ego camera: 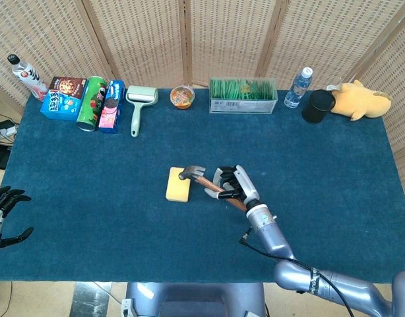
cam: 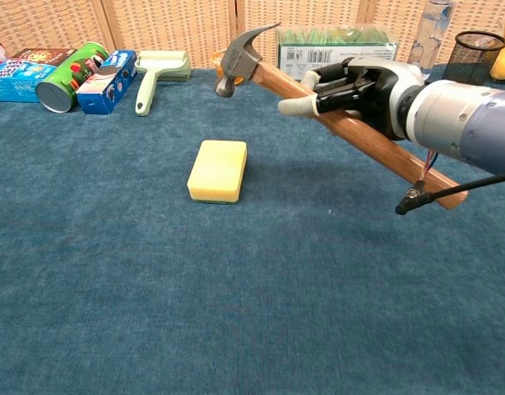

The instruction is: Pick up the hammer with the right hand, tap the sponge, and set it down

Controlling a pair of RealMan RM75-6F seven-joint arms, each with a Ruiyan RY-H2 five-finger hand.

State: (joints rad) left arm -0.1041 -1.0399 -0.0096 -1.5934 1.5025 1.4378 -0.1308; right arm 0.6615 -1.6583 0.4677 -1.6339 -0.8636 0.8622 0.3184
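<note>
Hammer (cam: 261,67) in right hand (cam: 363,82) raised above sponge (cam: 219,169).

Sponge (ego camera: 179,184) mid-table, hammer head above it.
Hammer (ego camera: 201,181) head over sponge's right edge; right hand (ego camera: 234,187) right of sponge; left hand (ego camera: 0,211) far lower left.

right hand (cam: 363,82) clenched, left hand (ego camera: 3,210) spread

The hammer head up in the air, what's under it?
The hammer, held by the right hand, hangs with its head over the yellow sponge, not touching. Blue table cloth lies around the sponge; what the sponge covers is hidden.
</note>
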